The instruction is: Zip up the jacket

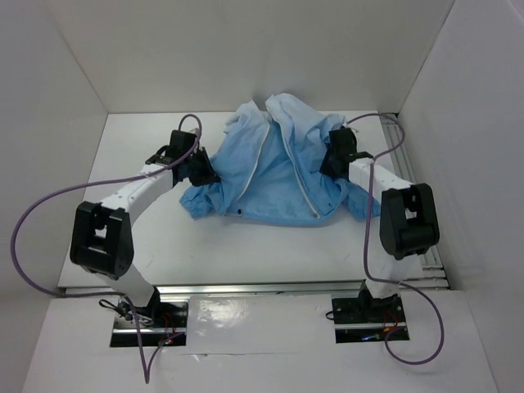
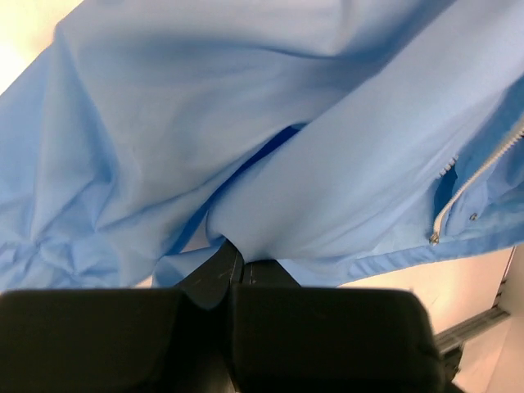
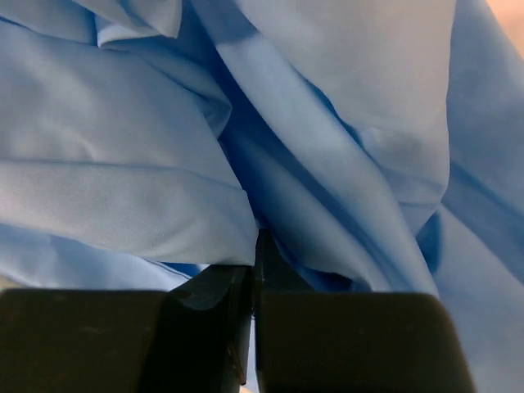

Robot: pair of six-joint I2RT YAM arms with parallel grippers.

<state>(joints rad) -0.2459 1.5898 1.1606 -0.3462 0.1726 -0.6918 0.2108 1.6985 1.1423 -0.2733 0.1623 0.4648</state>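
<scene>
Jacket [image 1: 270,164] lies open and rumpled on the worktop [image 1: 246,254], left jaws and right jaws each clenched on its side fabric; recommend drawing evenly outward, keeping the zipper strip [image 1: 301,184] exposed.

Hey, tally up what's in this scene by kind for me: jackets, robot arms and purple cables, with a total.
light-blue jacket: 1
robot arms: 2 (left arm, right arm)
purple cables: 2 (left cable, right cable)
Total: 5
</scene>
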